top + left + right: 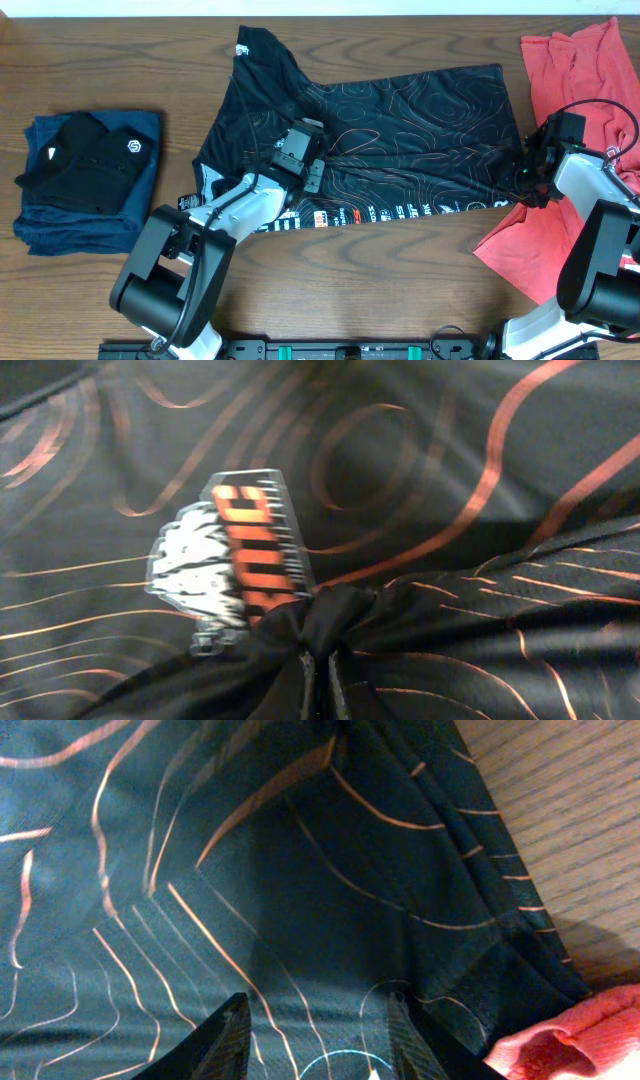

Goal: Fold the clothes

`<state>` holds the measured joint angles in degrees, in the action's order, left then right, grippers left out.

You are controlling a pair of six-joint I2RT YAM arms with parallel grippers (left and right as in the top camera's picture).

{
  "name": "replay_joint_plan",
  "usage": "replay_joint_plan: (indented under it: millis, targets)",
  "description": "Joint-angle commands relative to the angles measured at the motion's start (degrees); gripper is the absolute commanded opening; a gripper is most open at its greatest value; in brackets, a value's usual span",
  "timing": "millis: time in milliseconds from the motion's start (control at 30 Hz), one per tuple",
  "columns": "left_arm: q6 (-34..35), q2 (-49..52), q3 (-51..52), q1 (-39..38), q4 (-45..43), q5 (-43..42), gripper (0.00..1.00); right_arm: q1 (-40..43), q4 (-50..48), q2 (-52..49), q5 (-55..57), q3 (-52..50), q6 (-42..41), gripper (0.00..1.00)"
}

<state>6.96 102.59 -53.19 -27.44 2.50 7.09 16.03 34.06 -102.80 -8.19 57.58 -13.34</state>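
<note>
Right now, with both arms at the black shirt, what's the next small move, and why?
Probably open the left gripper on the black shirt. The right gripper's fingers stand apart over fabric near the shirt's right edge, while the left gripper has fabric bunched in its pinch mid-shirt. Opening the left one would let that fabric go.

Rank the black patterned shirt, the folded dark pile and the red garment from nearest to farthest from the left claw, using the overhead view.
1. black patterned shirt: mid-table, directly under the left claw.
2. folded dark pile: off to the left side of the table.
3. red garment: at the right edge, beyond the shirt.
</note>
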Motion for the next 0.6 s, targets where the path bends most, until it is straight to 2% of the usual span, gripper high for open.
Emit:
replay_joint_plan:
  millis: [0, 67, 100, 133, 167, 267, 433, 567]
  targets:
    - [3.76, 0.70, -0.83, 2.58, -0.02, 4.13, 0.06, -0.31, 0.63, -0.74, -0.17, -0.39, 0.35, 0.43]
    - [4.79, 0.70, -0.83, 4.00, 0.00, 4.02, 0.08, -0.31, 0.66, -0.72, -0.17, -0.39, 0.35, 0.43]
    - [4.79, 0.70, -0.83, 4.46, -0.02, 3.87, 0.15, -0.31, 0.66, -0.72, -0.17, -0.37, 0.37, 0.43]
    - [4.76, 0.70, -0.83, 4.81, 0.00, 3.87, 0.30, -0.31, 0.66, -0.72, -0.17, -0.37, 0.37, 0.43]
    - [4.72, 0.70, -0.83, 5.03, 0.07, 3.87, 0.40, -0.31, 0.66, -0.72, -0.17, -0.37, 0.37, 0.43]
    - [4.70, 0.48, -0.83, 5.03, 1.38, 3.74, 0.55, -0.31, 0.68, -0.72, -0.17, -0.37, 0.37, 0.43]
    - [4.70, -2.54, -0.83, 4.98, 7.82, 2.12, 0.56, -0.28, 0.70, -0.72, 0.72, -0.37, 0.42, 0.43]
    - [4.74, -7.28, -0.83, 4.98, 18.75, 2.12, 0.56, -0.17, 0.96, -0.74, 1.42, -0.37, 0.81, 0.43]
